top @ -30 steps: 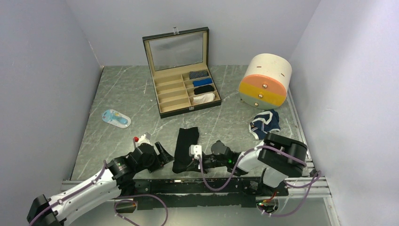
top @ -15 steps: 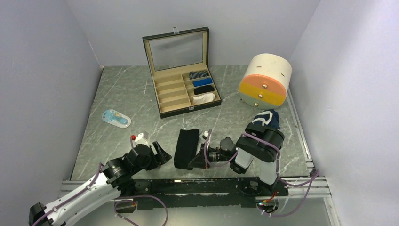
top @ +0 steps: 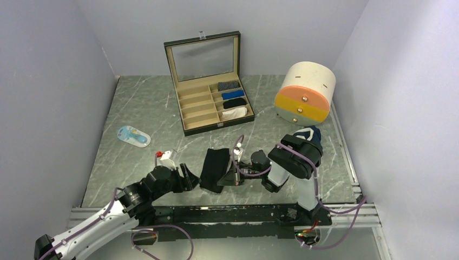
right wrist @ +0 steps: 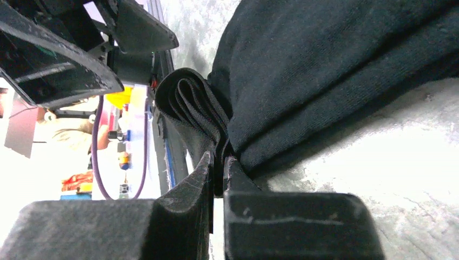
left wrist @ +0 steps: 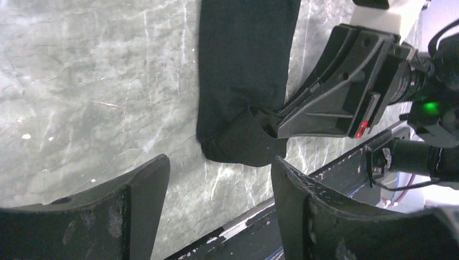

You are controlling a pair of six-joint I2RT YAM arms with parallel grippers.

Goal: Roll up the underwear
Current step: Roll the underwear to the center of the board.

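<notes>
The black underwear (top: 215,166) lies folded in a long strip on the marble table, near the front middle. My right gripper (top: 223,181) is shut on its near end; the right wrist view shows the folded edge (right wrist: 197,111) pinched between the jaws. The left wrist view shows that end (left wrist: 241,142) lifted and curled over by the right gripper (left wrist: 281,118). My left gripper (top: 187,175) is open and empty just left of the strip's near end, its fingers (left wrist: 130,203) apart. The navy underwear with white trim (top: 309,134) lies at the right, mostly hidden behind the right arm.
An open compartment box (top: 208,105) with rolled cloths stands at the back middle. A round drawer unit (top: 304,93) stands at the back right. A small blue and white packet (top: 133,135) lies at the left. The table's front rail (top: 216,212) runs just in front of both grippers.
The right arm has swung upright and moved toward the back, turning the near end of the black underwear up and over; the strip looks shorter. The left gripper has risen slightly, still open.
</notes>
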